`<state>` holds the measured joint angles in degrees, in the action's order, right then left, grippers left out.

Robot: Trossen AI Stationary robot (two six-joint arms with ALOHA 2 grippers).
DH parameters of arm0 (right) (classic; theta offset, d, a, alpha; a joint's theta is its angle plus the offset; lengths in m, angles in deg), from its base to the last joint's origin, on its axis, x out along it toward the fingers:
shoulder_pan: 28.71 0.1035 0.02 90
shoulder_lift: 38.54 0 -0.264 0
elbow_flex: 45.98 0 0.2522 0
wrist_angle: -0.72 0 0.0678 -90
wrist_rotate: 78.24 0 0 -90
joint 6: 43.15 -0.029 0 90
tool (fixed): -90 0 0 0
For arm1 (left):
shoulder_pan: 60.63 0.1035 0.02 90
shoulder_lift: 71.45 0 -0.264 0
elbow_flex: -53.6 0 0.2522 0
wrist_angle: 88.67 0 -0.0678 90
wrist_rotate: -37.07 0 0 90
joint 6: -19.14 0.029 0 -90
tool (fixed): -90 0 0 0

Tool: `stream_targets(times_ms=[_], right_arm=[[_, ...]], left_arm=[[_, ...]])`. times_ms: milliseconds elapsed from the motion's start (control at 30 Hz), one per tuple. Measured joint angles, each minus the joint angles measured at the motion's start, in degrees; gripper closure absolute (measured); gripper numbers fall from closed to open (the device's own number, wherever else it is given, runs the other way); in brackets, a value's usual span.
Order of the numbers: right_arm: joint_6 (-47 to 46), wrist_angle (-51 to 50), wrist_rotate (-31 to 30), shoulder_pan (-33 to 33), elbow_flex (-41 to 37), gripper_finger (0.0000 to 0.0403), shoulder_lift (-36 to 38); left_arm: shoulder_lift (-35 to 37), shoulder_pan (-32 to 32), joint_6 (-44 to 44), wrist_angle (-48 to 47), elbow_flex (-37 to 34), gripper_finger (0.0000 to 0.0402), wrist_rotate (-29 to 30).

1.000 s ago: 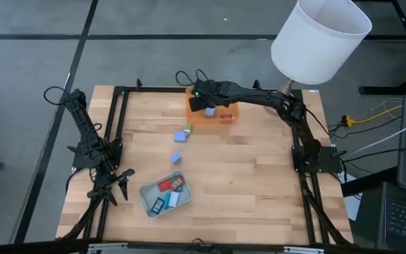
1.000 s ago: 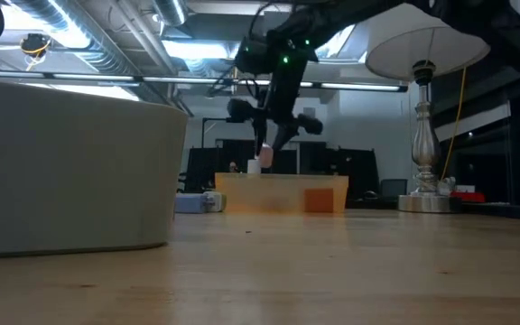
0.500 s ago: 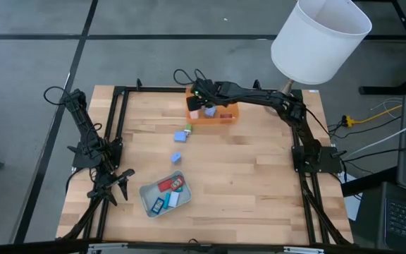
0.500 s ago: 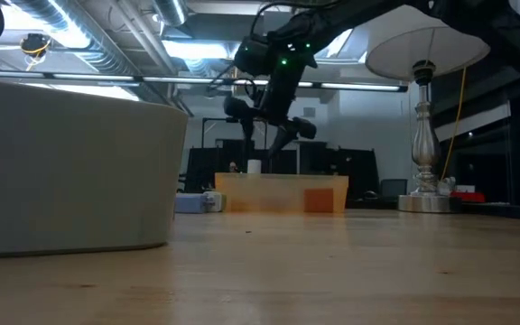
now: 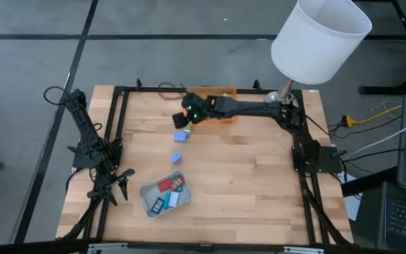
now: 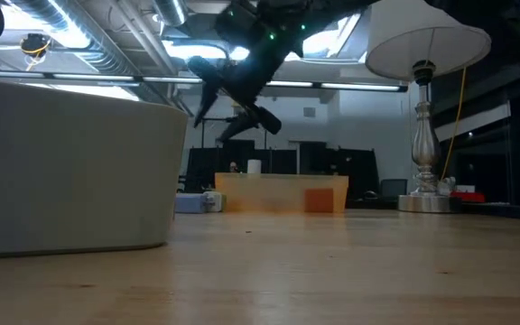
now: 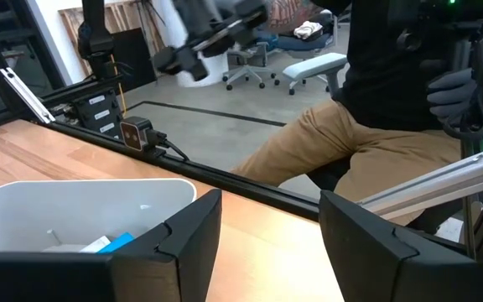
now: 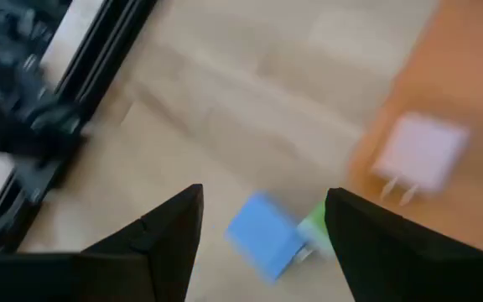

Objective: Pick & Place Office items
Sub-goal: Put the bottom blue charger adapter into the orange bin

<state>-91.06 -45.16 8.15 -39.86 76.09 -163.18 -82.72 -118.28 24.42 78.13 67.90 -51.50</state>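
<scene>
Judging by how things lie, I put the sorting a bit past halfway. Nearest me, the pale grey-green tray (image 5: 149, 201) already holds a red flat piece (image 5: 166, 185) and several blue ones. My left gripper (image 5: 120, 183) waits just beside that tray, fingers parted with nothing between them. Out on the bare wood lie a small purple block (image 5: 177, 156) and, farther on, a blue block (image 5: 181, 135) touching a green one (image 5: 187, 129); these look left to move. My right gripper (image 5: 186, 117) hangs above that pair, jaws spread and empty. Beyond it, the orange tray (image 6: 281, 193) holds a pale pink block (image 8: 418, 152) and an orange-red piece (image 6: 319, 199).
</scene>
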Motion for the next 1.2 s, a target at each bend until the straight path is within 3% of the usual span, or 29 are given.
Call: stream_targets(times_ms=[133,433,767,1033,1200], right_arm=[[-2.54,0.01,-0.30,3.72,0.00,0.0159,0.00],[-12.48,-2.87,-6.99,7.87,0.04,0.0159,-0.75],[-12.82,-1.81,-2.13,8.31,-0.06,0.0159,-6.19],[-10.75,0.13,2.94,10.51,2.00,0.0159,-5.68],[3.82,0.22,2.02,13.99,5.28,0.0159,-5.64]], left_arm=[[0.00,0.02,0.02,0.02,0.00,0.0209,0.00],[0.00,0.00,0.02,0.00,0.00,0.0206,0.00],[-0.63,0.01,0.02,0.00,0.00,0.0209,-0.01],[-2.23,0.00,-0.02,0.02,0.00,0.0207,-0.02],[-2.49,0.01,-0.04,0.02,0.00,0.0210,-0.01]])
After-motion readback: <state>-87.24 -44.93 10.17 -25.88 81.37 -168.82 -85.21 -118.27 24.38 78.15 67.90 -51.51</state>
